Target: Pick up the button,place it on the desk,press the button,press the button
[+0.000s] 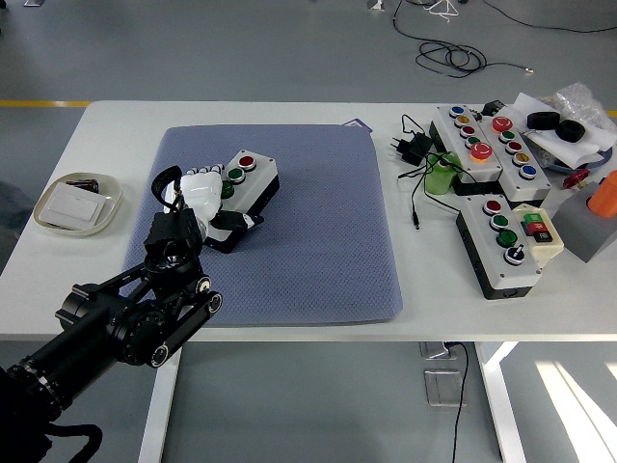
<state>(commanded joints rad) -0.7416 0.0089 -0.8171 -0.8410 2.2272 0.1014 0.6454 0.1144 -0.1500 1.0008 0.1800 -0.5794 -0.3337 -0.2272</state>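
The blue mat [318,241] is bare right of the button box [241,198], giving open passage. Right tabletop [434,289] is crowded: control boxes [501,246], cables [419,174]. A dish [77,203] occupies the left edge.
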